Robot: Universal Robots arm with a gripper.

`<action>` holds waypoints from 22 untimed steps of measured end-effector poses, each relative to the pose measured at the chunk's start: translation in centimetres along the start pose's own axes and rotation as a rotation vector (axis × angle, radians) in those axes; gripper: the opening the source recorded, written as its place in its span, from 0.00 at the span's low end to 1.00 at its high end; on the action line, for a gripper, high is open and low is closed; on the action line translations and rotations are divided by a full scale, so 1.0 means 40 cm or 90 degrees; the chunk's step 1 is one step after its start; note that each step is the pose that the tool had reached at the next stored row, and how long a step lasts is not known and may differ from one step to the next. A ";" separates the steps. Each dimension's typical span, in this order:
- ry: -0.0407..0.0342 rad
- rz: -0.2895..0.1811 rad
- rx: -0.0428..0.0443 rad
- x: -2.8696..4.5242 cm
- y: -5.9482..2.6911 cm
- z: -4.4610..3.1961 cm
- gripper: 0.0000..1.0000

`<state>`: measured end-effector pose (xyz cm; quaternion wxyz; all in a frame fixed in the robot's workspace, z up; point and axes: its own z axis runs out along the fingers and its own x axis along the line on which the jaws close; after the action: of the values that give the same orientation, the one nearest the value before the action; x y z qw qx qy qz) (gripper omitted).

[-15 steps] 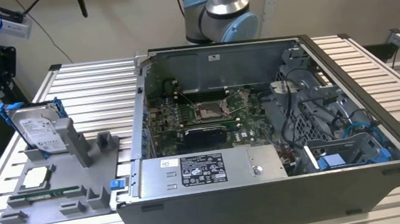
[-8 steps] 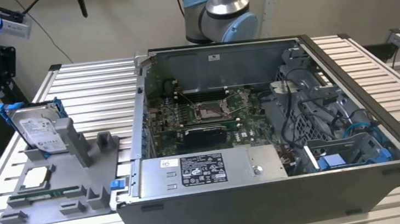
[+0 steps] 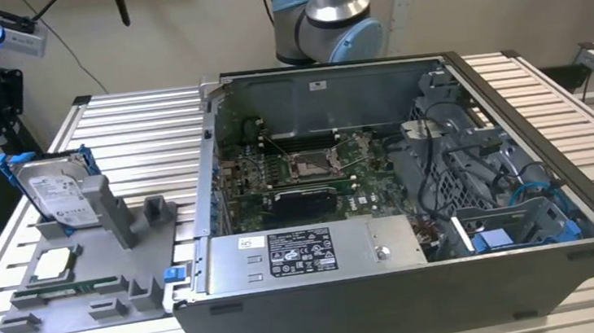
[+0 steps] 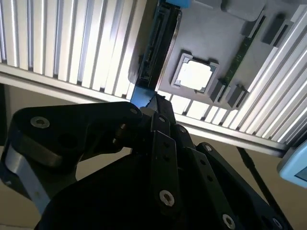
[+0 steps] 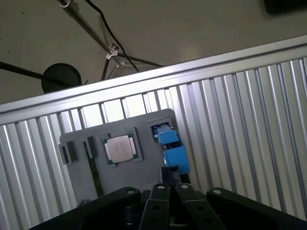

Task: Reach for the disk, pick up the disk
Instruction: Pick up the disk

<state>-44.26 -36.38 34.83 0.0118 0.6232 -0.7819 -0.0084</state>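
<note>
Flat rectangular silver-grey metal disk [image 3: 51,188], blue plastic rails, stands tilted in a moulded grey plastic fixture [image 3: 71,309]. Ribbed aluminium table [image 3: 129,117], beige wall behind. Black metal gripper [image 5: 170,184] near it; closed.

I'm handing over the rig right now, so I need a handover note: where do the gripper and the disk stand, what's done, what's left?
Gripper: above the grey fixture, apart from the disk.
Disk: standing on edge in that fixture, on the exterior view's left of the open computer case.
Done: none of the pick-up; disk untouched.
Left: finish the reach, grip and lift.
</note>
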 end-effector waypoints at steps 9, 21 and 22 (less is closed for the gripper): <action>-0.0017 -0.082 0.0202 0.000 0.000 0.000 0.00; -0.0150 -0.104 0.0180 0.002 0.014 0.005 0.00; -0.0155 -0.105 0.0176 0.002 0.014 0.005 0.00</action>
<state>-44.84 -36.34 34.63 -0.0070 0.6852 -0.7283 -0.0061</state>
